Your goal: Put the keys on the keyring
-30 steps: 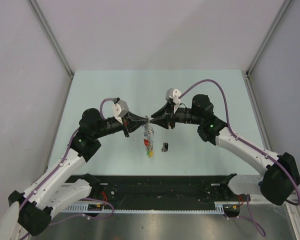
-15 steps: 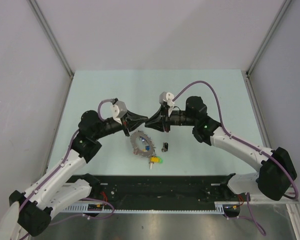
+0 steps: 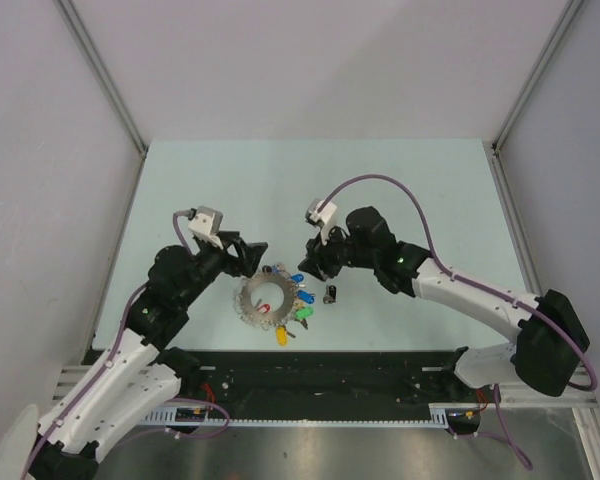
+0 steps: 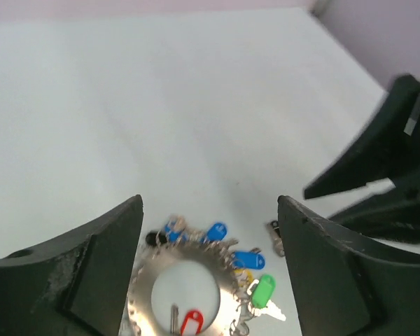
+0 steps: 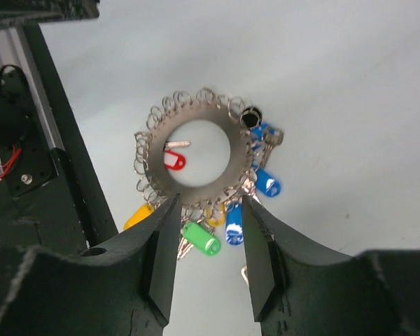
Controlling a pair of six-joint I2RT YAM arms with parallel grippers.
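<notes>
The keyring (image 3: 252,300) lies flat on the table as a wide silver ring, with the keys (image 3: 298,300) on blue, green, yellow and red tags fanned round it. One loose key with a dark head (image 3: 330,293) rests just to its right. My left gripper (image 3: 255,257) hovers open over the ring's upper left edge. My right gripper (image 3: 313,262) hangs open above its upper right, holding nothing. The left wrist view has the keyring (image 4: 148,273) low between the wide-spread fingers (image 4: 98,259). In the right wrist view the keyring (image 5: 196,120) lies beyond the open fingers (image 5: 161,259).
Grey walls close in the pale green table (image 3: 400,190) on three sides. A black rail (image 3: 320,375) with the arm bases runs along its near edge. In the left wrist view the right gripper's dark fingers (image 4: 378,168) show at the right.
The keyring, held up between both shut grippers a second ago, has dropped flat onto the table. Both grippers have opened; the left arm has drawn back left and the right has lowered.
</notes>
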